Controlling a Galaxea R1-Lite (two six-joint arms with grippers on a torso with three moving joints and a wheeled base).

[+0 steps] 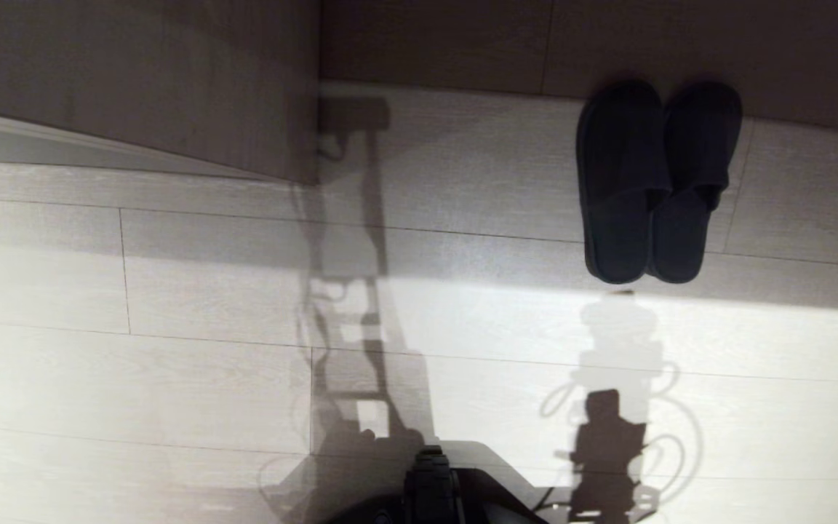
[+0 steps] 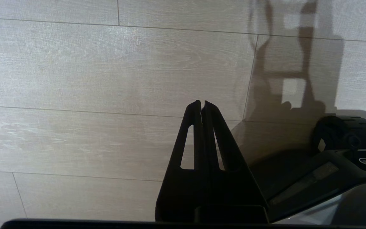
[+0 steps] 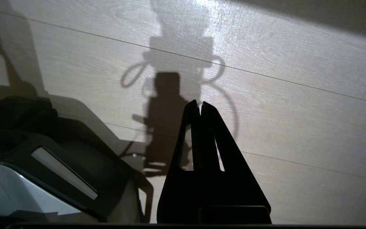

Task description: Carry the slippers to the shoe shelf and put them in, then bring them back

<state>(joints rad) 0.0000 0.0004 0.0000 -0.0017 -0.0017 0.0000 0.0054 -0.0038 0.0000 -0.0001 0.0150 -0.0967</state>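
The slippers (image 1: 655, 182), a plain dark pair, lie side by side on the pale plank floor at the far right of the head view, toes toward a beige panel, with nothing touching them. No shoe shelf shows in any view. My left gripper (image 2: 202, 102) hangs low over bare floor beside my base, shut and holding nothing. My right gripper (image 3: 199, 103) is also shut and holds nothing, over bare floor on the other side of the base. Neither gripper appears in the head view; both are well short of the slippers.
A beige wood-grain panel (image 1: 172, 80) juts out at the far left, with a pale board (image 1: 62, 142) along its foot. Another panel (image 1: 506, 44) runs behind the slippers. My dark base (image 1: 430, 487) sits at the near edge, casting long shadows across the planks.
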